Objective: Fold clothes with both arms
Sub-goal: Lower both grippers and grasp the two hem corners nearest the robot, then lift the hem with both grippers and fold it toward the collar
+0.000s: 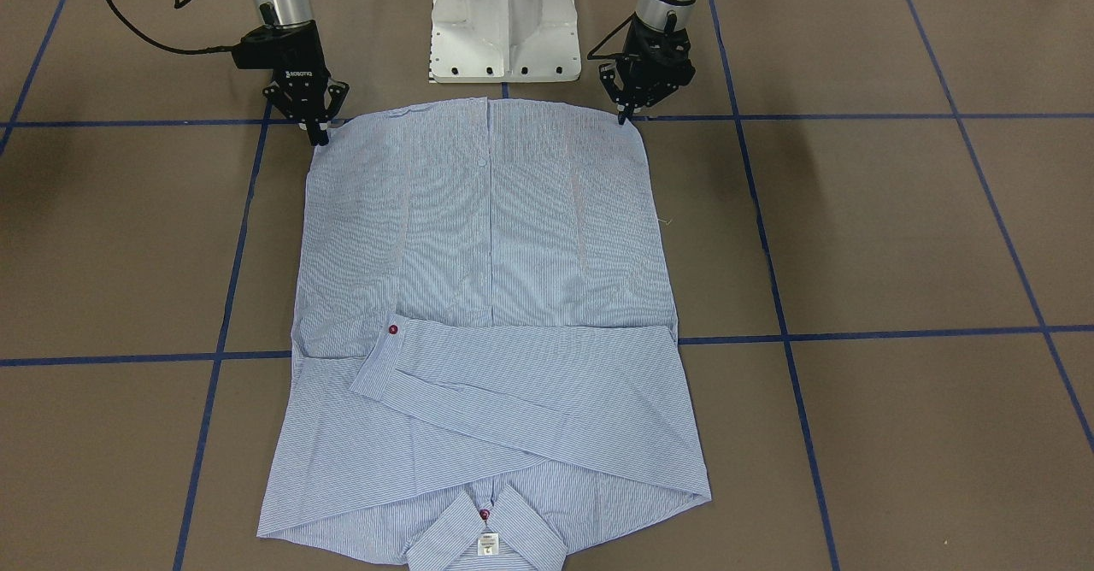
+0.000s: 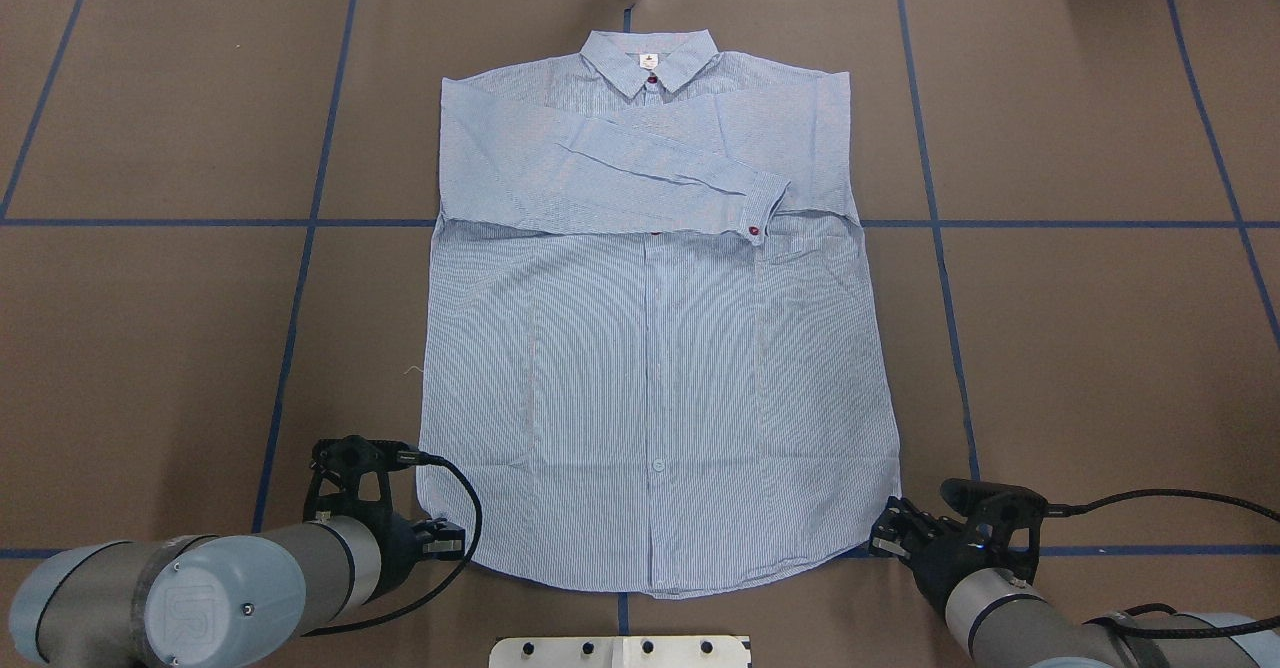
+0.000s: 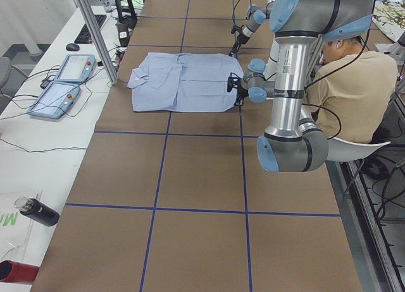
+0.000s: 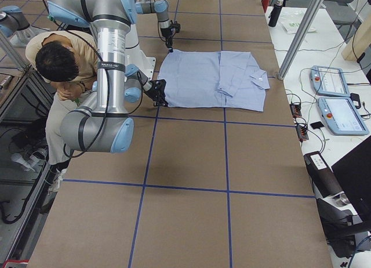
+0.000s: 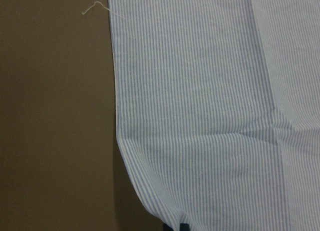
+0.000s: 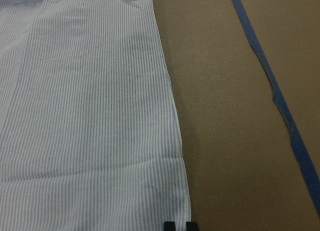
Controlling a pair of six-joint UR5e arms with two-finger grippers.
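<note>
The left gripper (image 1: 626, 111) and the right gripper (image 1: 317, 131), both black 2-finger units, are drawn almost fully together. Each appears to nip 1 hem corner of the light blue-and-white finely striped button-up shirt (image 2: 650, 368). The shirt lies flat, face up, on the brown paper-covered table with blue tape lines (image 2: 1100, 348). Its hem is toward the robot, its collar (image 2: 650, 56) is at the far side, and both sleeves (image 2: 640, 163) are crossed over the chest.

This looks like the hem-to-collar fold. I judge the 2 arms should rise together, keep the hem taut and level, and lay it down without dragging the sleeves.

Only the left wrist view shows creases converging on the fingertips (image 5: 184, 227), which suggests a real pinch. The right wrist view shows fingertips (image 6: 170, 225) with a mere slit between them at the cloth's edge. The overhead view hides both pinches behind the wrists. Only the side views show a seated person (image 3: 354, 83) behind the robot.
</note>
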